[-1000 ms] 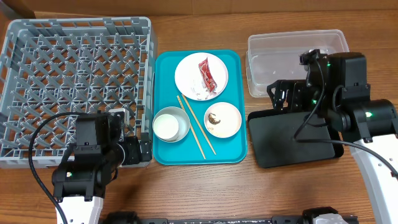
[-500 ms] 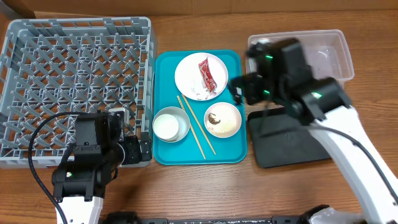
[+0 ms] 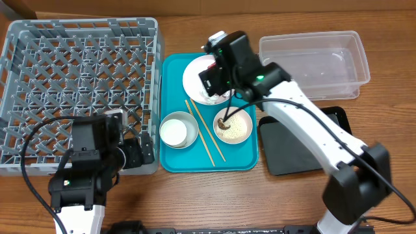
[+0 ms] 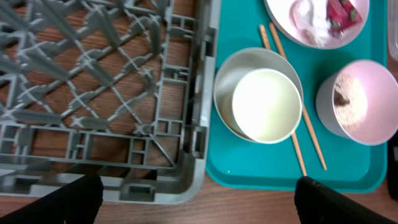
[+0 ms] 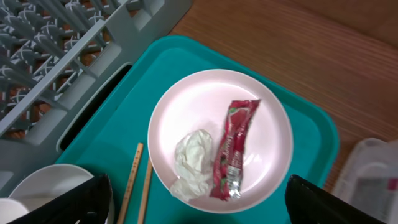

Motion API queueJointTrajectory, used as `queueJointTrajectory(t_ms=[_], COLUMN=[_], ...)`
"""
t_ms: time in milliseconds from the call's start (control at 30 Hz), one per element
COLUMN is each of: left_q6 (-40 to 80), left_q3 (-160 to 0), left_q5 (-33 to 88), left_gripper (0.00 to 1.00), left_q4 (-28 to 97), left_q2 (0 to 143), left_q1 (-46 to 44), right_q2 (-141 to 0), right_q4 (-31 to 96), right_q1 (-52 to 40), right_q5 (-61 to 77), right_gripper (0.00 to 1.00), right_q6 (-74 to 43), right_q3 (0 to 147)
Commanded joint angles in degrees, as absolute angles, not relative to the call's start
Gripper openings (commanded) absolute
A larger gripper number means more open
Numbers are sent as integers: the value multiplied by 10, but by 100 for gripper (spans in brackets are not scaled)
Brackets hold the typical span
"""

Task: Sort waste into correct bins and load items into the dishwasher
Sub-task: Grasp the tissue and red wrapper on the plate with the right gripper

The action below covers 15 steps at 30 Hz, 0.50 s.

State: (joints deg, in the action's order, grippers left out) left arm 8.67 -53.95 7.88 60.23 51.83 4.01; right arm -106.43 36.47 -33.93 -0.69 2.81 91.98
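Note:
The white plate (image 5: 186, 106) on the teal tray holds the red snack wrapper (image 5: 235, 148) and the white crumpled scrap (image 5: 194, 155). My right gripper (image 5: 200, 202) hangs open and empty well above them; it also shows in the overhead view (image 3: 218, 77). The pink dish (image 3: 237, 129) holds rice and a brown lump (image 4: 341, 96). The white cup (image 4: 267, 106) sits inside the grey-white bowl (image 4: 227, 81). Two chopsticks (image 3: 207, 135) lie between the bowl and the dish. My left gripper (image 4: 199, 205) is open and empty at the front right corner of the grey dish rack (image 3: 78, 71).
The teal tray (image 3: 244, 161) lies between the rack and the bins. The clear tub (image 3: 312, 58) stands at the back right, with the black tray (image 3: 305, 148) in front of it. My right arm reaches across the black tray and over the white plate.
My right arm has swung left from above the black tray and clear tub to above the white plate. The left arm has barely moved.

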Motion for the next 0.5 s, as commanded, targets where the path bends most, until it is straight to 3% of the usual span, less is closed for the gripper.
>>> queueJointTrajectory(t_ms=[0, 467], left_q6=[95, 94], left_q3=[-556, -556], left_q5=[69, 71], left_gripper=[100, 100], left_q4=[602, 607], left_q2=[520, 522], left_q1=[62, 71], right_q2=[-1085, -1202], right_q4=[345, 301], right_q1=[-352, -357], right_q5=[-11, 22], right_gripper=[91, 84], right_q6=[30, 5], right_q3=[934, 934])
